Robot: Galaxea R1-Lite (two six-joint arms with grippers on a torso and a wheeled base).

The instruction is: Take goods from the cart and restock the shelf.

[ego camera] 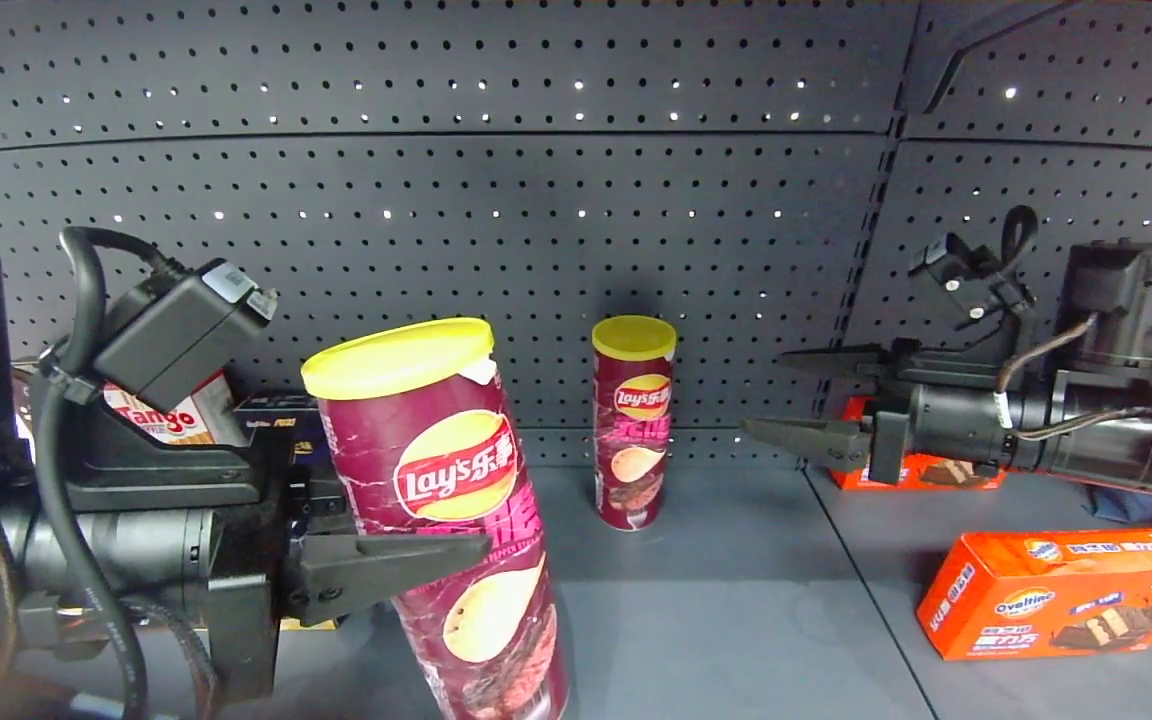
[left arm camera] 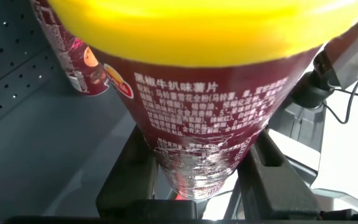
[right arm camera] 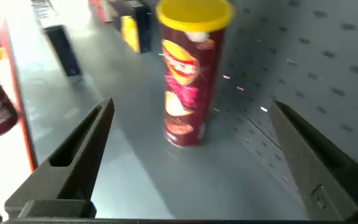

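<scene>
A: Left claw (ego camera: 456, 545)?
B: Clenched around a chip can (ego camera: 436, 480), yellow lid up, slightly tilted, at the front of the shelf (ego camera: 736, 600).
A: And the right claw (ego camera: 764, 393)?
B: Released, fingers spread wide, holding nothing, aimed at a second can (ego camera: 633, 420).
A: Where exactly?
B: Upright at the back of the shelf, near the pegboard wall (ego camera: 536, 230).
A: Anything else close by?
B: Orange box (ego camera: 1066, 590), flat, front right.
</scene>
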